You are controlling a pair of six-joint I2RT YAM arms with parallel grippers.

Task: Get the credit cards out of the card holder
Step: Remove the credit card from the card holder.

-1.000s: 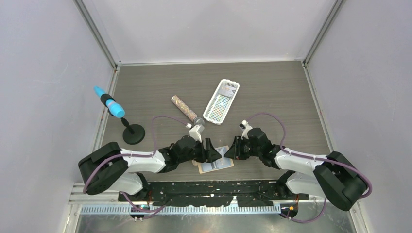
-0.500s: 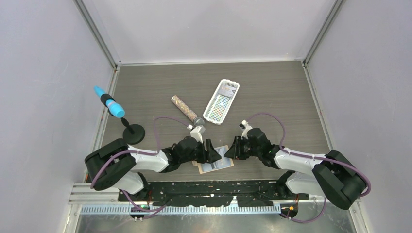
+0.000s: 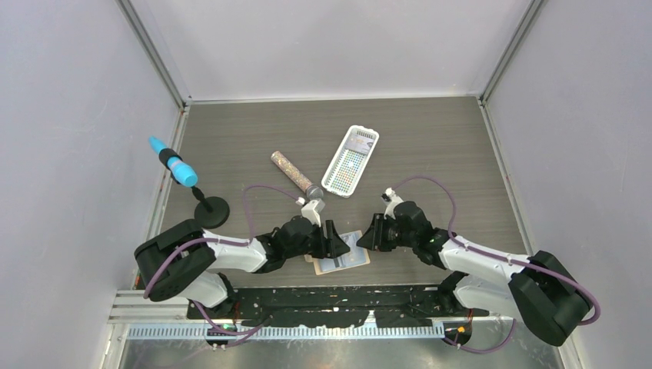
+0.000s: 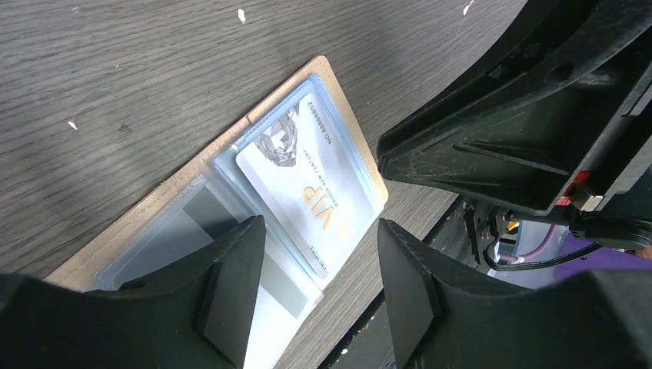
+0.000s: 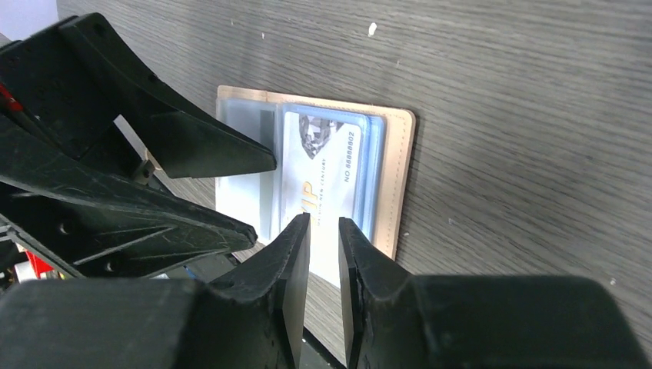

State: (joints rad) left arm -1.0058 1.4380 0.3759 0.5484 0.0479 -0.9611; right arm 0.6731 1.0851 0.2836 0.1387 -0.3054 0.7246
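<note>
The tan card holder [image 3: 344, 261] lies open on the table near its front edge, between my two grippers. In the left wrist view its clear pockets hold a pale card printed "VIP" [image 4: 307, 181] and a card with a dark stripe [image 4: 278, 283]. My left gripper [image 4: 319, 296] is open, its jaws astride the holder's near corner, one finger [image 4: 231, 292] over the left pocket. My right gripper [image 5: 324, 231] hovers over the VIP card [image 5: 327, 173], its jaws a narrow gap apart with nothing between them. The holder's tan edge [image 5: 400, 177] shows beside it.
A white slotted basket [image 3: 350, 160] and a glittery tube [image 3: 294, 173] lie farther back. A blue marker on a black stand [image 3: 211, 211] is at the left. The table's front edge and rail [image 3: 338, 288] run just below the holder.
My right arm has stretched a little, its elbow moving right, and its gripper has edged away from the holder. My left gripper has barely moved. The holder stays put.
</note>
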